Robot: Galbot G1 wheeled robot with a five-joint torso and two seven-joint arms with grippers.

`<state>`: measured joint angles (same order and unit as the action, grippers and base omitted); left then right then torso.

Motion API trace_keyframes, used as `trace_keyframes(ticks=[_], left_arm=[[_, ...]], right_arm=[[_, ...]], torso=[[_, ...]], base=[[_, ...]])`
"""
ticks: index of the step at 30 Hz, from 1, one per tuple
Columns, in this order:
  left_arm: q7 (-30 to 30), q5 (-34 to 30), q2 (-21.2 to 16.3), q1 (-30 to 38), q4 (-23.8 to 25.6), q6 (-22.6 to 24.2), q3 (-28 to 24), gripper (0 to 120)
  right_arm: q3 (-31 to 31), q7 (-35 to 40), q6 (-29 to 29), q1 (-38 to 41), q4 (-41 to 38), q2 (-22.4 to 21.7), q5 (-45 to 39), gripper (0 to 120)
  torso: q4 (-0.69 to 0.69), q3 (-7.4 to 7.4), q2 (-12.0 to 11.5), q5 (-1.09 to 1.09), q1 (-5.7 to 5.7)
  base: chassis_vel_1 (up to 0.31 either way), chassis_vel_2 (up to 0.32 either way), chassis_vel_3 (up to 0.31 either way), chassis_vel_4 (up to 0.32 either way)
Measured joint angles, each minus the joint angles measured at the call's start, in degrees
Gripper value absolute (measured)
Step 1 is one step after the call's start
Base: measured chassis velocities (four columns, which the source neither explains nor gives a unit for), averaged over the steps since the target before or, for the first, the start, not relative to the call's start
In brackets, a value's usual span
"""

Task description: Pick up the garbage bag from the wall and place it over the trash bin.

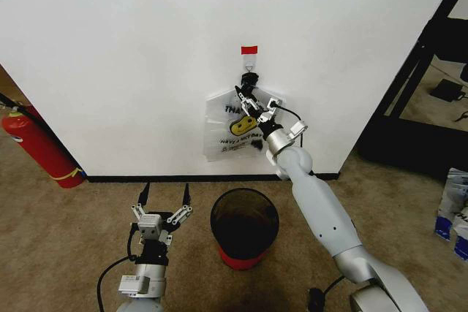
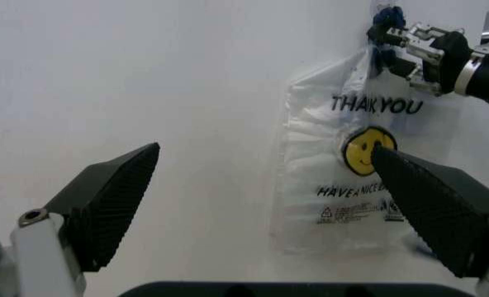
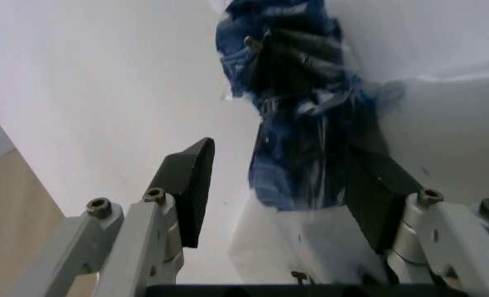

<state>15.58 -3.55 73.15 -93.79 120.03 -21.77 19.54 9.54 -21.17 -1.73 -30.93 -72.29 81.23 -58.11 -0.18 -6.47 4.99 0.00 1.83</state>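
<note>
up at hook (image 1: 249, 68): right gripper (image 1: 253, 104) open around blue handles of bag (image 1: 227, 133), nothing pinched yet. left gripper (image 1: 162, 196) open, empty, low beside bin (image 1: 244, 226), farther off.

"THANK YOU", probably "HAVE A NICE DAY", on the garbage bag (image 2: 343, 179)

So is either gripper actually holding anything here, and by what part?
Nothing is gripped yet. The right gripper is open around the garbage bag's blue handle under the hook; the left gripper is open, empty.
</note>
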Motion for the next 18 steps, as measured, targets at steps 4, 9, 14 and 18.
trace_keyframes(ticks=[4,9,14,18], left_arm=[[-0.1,0.1,0.0,0.0,0.0,0.0,0.0,100],[-0.2,0.1,0.0,-0.1,0.0,-0.1,-0.1,100],[-0.3,0.1,0.0,-0.2,0.1,-0.1,-0.1,100],[-0.3,0.1,0.0,-0.1,0.2,-0.1,-0.1,100]], right_arm=[[0.3,0.1,0.0,-0.3,-0.3,-0.2,-0.2,52],[0.3,0.1,0.0,-0.5,-0.8,-1.3,-0.9,52],[0.3,0.1,0.2,-0.5,-0.9,-1.7,-1.3,40],[0.2,0.1,0.3,-0.2,-0.8,-1.7,-1.5,29]], torso=[[0.0,0.0,0.0,0.0,0.0],[0.0,0.0,0.0,0.0,0.0],[0.0,0.0,0.0,0.0,0.0],[0.0,0.0,0.0,0.0,0.0]], base=[[0.0,0.0,0.0,0.0],[0.0,0.0,0.0,0.0],[0.0,0.0,0.0,0.0],[0.0,0.0,0.0,0.0]])
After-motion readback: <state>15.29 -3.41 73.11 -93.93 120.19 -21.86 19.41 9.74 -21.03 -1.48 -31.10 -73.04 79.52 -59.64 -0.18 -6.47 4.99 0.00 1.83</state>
